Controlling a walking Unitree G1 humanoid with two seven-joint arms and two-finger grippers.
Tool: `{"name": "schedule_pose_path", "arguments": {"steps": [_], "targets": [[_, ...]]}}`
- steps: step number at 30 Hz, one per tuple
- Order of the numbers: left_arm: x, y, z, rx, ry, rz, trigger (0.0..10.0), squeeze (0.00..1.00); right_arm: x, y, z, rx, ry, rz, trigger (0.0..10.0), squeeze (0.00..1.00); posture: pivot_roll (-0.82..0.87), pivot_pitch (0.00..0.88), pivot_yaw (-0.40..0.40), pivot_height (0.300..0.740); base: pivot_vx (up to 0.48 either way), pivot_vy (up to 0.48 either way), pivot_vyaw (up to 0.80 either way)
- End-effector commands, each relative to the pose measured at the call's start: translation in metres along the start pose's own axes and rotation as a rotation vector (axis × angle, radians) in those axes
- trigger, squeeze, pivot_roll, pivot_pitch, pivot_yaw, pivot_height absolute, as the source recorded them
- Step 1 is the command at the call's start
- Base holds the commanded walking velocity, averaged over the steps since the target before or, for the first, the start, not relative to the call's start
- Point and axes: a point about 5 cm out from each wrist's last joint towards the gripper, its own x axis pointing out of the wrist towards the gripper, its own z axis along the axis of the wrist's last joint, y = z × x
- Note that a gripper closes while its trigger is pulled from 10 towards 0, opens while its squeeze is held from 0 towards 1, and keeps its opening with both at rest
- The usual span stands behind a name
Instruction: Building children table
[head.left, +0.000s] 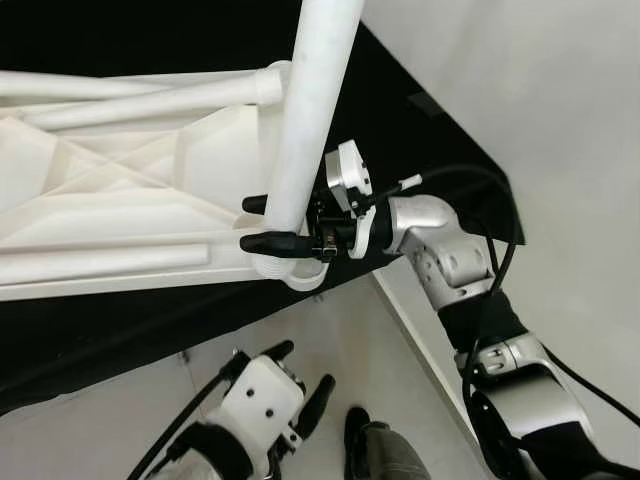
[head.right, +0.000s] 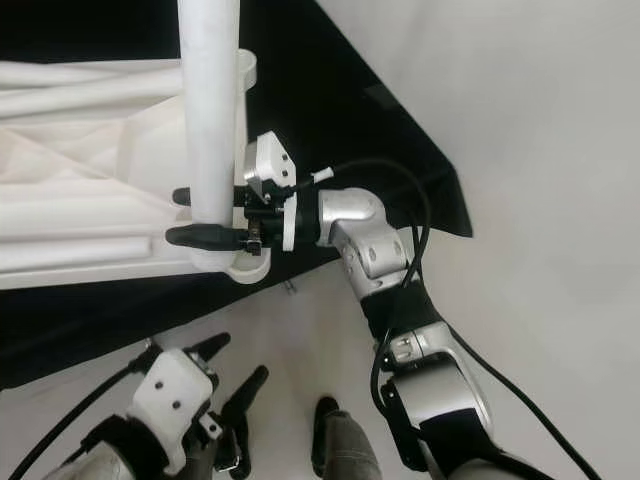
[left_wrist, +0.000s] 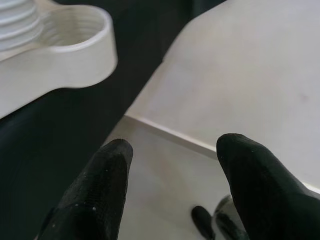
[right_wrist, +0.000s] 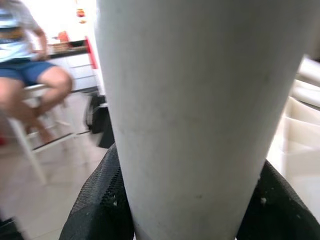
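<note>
Key relation: the leg (head.left: 310, 120) stands upright with its threaded end beside the corner socket (head.left: 290, 272) of the upturned tabletop (head.left: 110, 190); the right pincer (head.left: 262, 222) reaches in from the robot's right and meets the leg crosswise, just above the socket.
Leg's long axis: close to vertical, running up out of the head view, square to the flat underside it sits on.
Right pincer: clamped on the leg, one black finger (head.left: 275, 241) on each side of the white tube; the wrist view looks straight at the tube (right_wrist: 200, 115) between the two pads.
Left pincer: (head.left: 300, 380) low and near the robot, above the pale floor, fingers spread and holding nothing; its wrist view looks down at the socket's ribbed rim (left_wrist: 80, 35).
Nearer arm: the right, already on the leg; the left is well apart, below the tabletop's edge.
Where the work lies: the tabletop rests underside-up on a black sheet (head.left: 120, 330).
My guess: seating the leg will call for a turn about its own axis, since the socket looks threaded.
Count, legs: one upright; at least two more lying flat across the underside (head.left: 140, 100).
Count, tabletops: one.
Count, pincers: two.
Also about: a person seated on a chair (right_wrist: 30, 65), well off behind.
</note>
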Motion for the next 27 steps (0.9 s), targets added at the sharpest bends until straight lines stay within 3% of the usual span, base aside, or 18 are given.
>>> {"name": "schedule_pose_path", "arguments": {"steps": [1, 9, 27], "targets": [[-0.005, 0.001, -0.001, 0.024, 0.021, 0.025, 10.0, 0.00, 0.003, 0.002, 0.003, -0.008, -0.009, 0.079, 10.0, 0.00, 0.03, 0.377, -0.006, 0.740, 0.000, 0.000, 0.00], [-0.011, 0.004, 0.003, 0.057, 0.028, 0.071, 10.0, 0.00, -0.007, -0.001, 0.010, -0.048, 0.087, 0.262, 10.0, 0.00, 0.05, 0.411, -0.002, 0.740, 0.000, 0.000, 0.00], [-0.016, -0.001, 0.006, 0.040, 0.033, 0.068, 10.0, 0.00, -0.018, -0.010, -0.004, -0.084, 0.269, 0.275, 10.0, 0.00, 0.04, 0.434, 0.000, 0.740, 0.000, 0.000, 0.00]]}}
